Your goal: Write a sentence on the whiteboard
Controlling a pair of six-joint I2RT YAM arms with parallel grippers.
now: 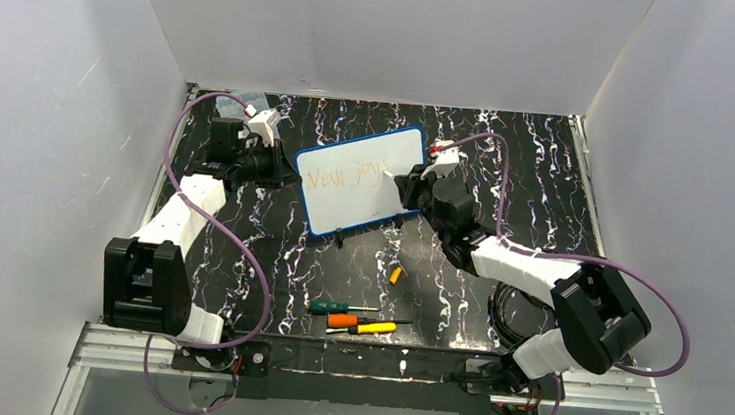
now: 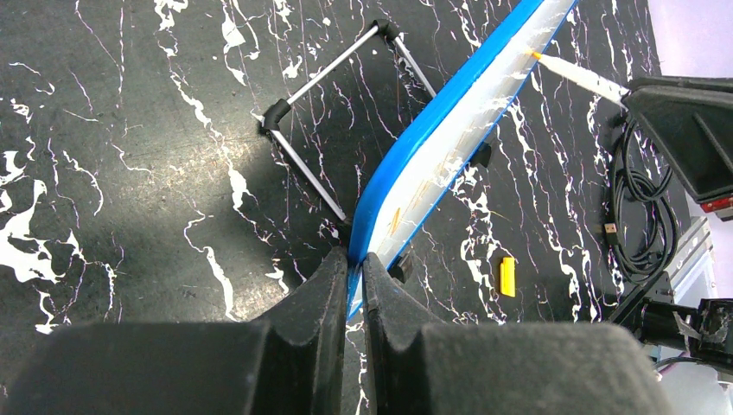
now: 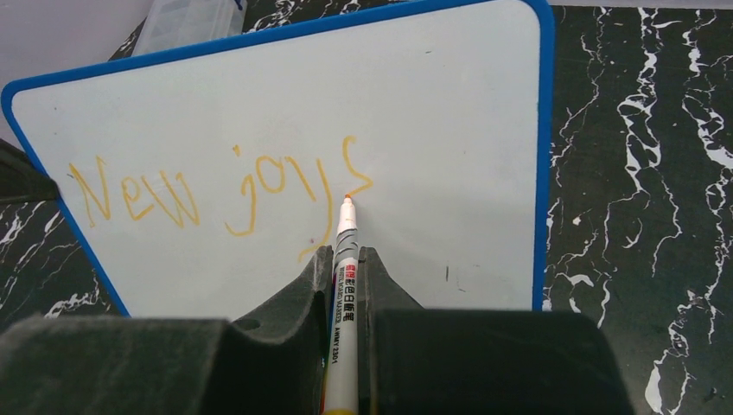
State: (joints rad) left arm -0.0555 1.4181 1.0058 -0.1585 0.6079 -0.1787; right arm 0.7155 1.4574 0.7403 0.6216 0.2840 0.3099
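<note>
The whiteboard (image 1: pixel 358 178) stands tilted on its black feet on the dark marbled table, blue frame around it. It also shows in the right wrist view (image 3: pixel 285 112) and edge-on in the left wrist view (image 2: pixel 449 121). Orange writing (image 3: pixel 229 186) reads "New joys" in one line. My left gripper (image 2: pixel 355 259) is shut on the board's blue left edge. My right gripper (image 3: pixel 346 252) is shut on a white marker (image 3: pixel 344 294) whose orange tip touches the board at the end of the "s". The marker tip also shows in the left wrist view (image 2: pixel 570 71).
A small yellow marker cap (image 1: pixel 395 274) lies in front of the board. Three screwdrivers (image 1: pixel 359 319) lie near the front edge. A coiled black cable (image 1: pixel 510 310) lies at right. A clear plastic box (image 3: pixel 194 17) sits behind the board. White walls enclose the table.
</note>
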